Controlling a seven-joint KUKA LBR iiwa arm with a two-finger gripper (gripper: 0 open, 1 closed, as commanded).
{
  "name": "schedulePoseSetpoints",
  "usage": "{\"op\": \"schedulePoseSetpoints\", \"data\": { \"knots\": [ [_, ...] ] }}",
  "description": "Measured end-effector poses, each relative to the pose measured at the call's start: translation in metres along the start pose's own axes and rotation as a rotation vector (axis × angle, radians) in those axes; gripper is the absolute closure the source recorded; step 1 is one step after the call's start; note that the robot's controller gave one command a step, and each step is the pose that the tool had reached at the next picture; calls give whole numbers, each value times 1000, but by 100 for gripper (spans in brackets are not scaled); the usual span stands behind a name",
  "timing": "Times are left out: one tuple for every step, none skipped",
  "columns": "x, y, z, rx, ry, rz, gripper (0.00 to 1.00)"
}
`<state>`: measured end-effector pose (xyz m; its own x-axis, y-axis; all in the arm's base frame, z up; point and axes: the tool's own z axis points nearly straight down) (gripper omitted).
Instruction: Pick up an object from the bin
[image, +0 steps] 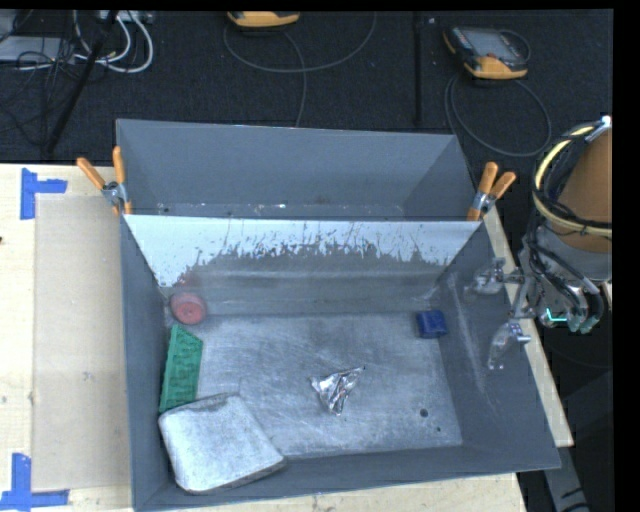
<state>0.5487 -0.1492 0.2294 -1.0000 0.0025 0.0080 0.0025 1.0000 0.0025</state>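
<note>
End effector (503, 315) at bin (290, 165) rim, five objects

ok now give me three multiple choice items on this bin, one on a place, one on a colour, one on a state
1. Where does the small blue block lie?
a) by the right wall
b) front-left corner
c) dead centre

2. What colour is the round thing by the left wall?
a) yellow
b) pink
c) black

3. In what state is the silver foil on the floor?
a) flat sheet
b) neat roll
c) crumpled

Answers: 1 a, it sits at the foot of that wall; 2 b, its top shows pink; 3 c, it is a creased, bunched wad.
</note>
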Motion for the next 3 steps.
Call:
{"op": "schedulePoseSetpoints", "data": {
  "knots": [
    [-40,53,133,-1,-2,34,0],
    [14,127,158,2,-11,-25,0],
    [7,183,157,2,-14,-43,0]
  ]
}}
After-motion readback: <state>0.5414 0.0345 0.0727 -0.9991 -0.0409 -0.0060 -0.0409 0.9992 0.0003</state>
